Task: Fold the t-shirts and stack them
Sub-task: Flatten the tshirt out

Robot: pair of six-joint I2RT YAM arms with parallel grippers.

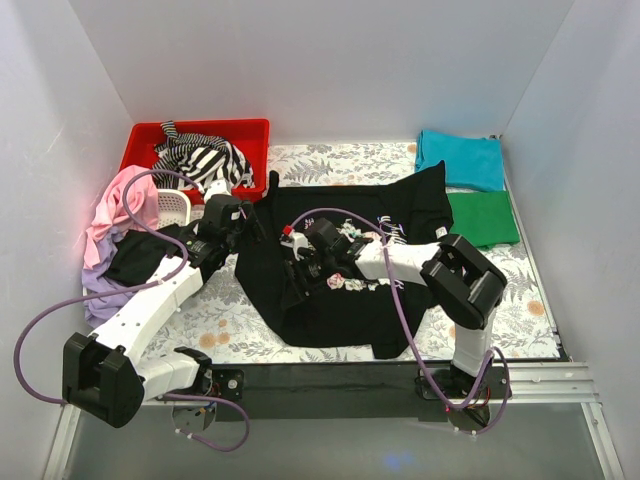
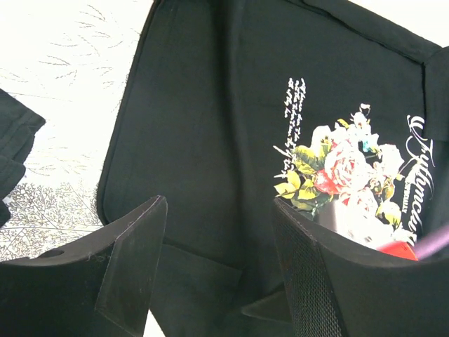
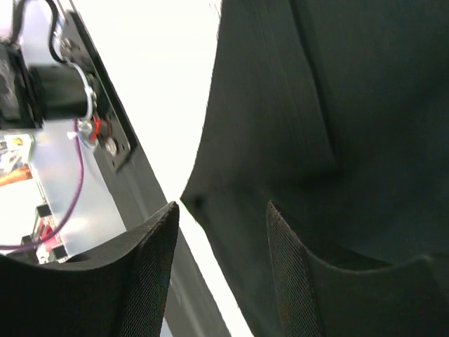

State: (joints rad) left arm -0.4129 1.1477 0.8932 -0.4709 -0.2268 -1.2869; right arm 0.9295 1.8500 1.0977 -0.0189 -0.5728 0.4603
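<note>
White walls close round a leaf-patterned tabletop (image 1: 520,290), and the black t-shirt (image 1: 330,318) lies spread face up at its middle. A teal tee (image 1: 460,160) and a green tee (image 1: 483,218) sit folded at the far right, and a pink tee (image 1: 120,205) is heaped at the left. The step in hand looks like the first fold of the black one. The left pincer (image 1: 243,222) sits at the shirt's left edge and the right pincer (image 1: 297,262) over its body. Both stand with jaws apart and nothing clamped, though whether a lower finger has slipped under the cloth I cannot tell. To fold well, each should catch both layers at an edge, close fully, then lift together and carry evenly so the crease lands straight. Only the left wrist view shows the rose print (image 2: 337,168) and its pale lettering clearly. The right wrist view shows a corner of the hem near the dark rail (image 3: 133,175) at the tabletop's near edge.
</note>
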